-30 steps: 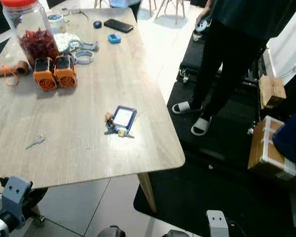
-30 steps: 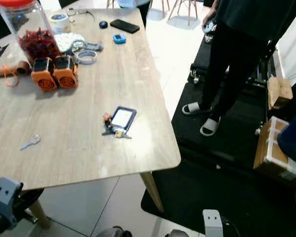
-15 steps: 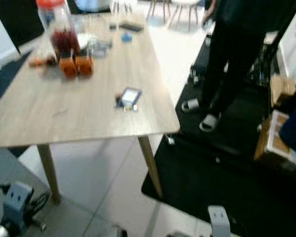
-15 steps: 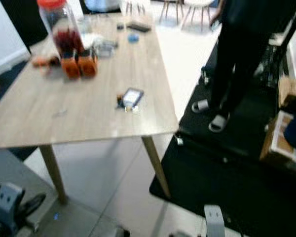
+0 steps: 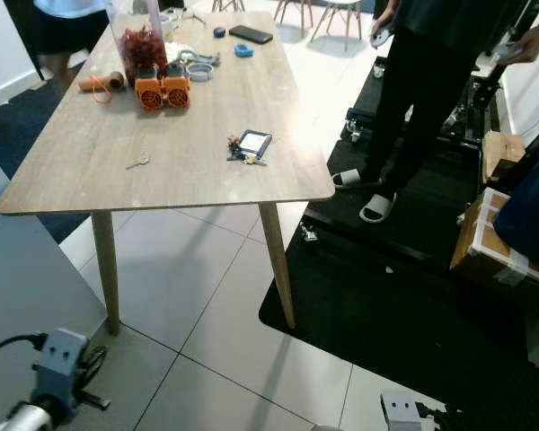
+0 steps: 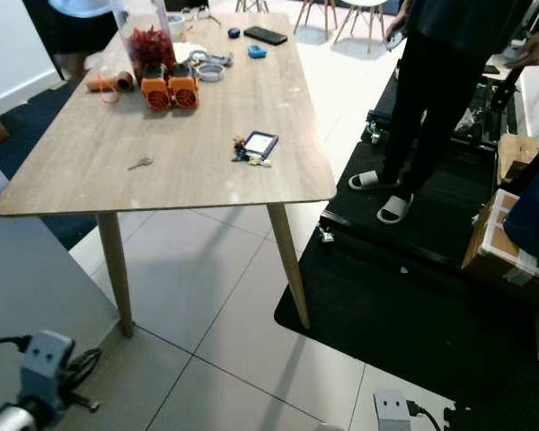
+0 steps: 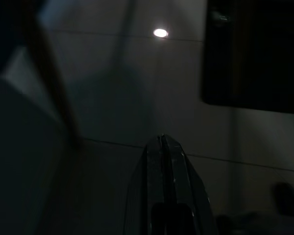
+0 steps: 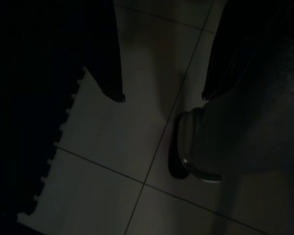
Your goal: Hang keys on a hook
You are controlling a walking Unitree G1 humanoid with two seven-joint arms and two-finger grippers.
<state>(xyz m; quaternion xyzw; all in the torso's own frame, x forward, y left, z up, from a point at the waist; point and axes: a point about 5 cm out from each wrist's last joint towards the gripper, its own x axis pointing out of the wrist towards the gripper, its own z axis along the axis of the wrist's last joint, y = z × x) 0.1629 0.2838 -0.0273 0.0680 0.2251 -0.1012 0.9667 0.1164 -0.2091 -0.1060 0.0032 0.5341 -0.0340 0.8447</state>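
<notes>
Keys (image 5: 246,153) lying near table (image 5: 90,171) right edge; jar (image 5: 142,40) holding red bits, far; left gripper (image 7: 162,147) hanging closed, right gripper (image 8: 161,95) spread.

Tabletop (image 5: 90,162): light wood, on slanted legs, over pale floor tiles.
Jar (image 5: 140,40): clear, holding red contents, at the far left end.
Orange devices (image 5: 162,91): two, side by side just in front of the jar.
Black phone (image 5: 251,34): far end, right side.
Person (image 5: 413,81): in dark trousers and white slippers, standing right of the tabletop on a black mat (image 5: 404,305).
Cardboard box (image 5: 499,251): near right, on the mat.
</notes>
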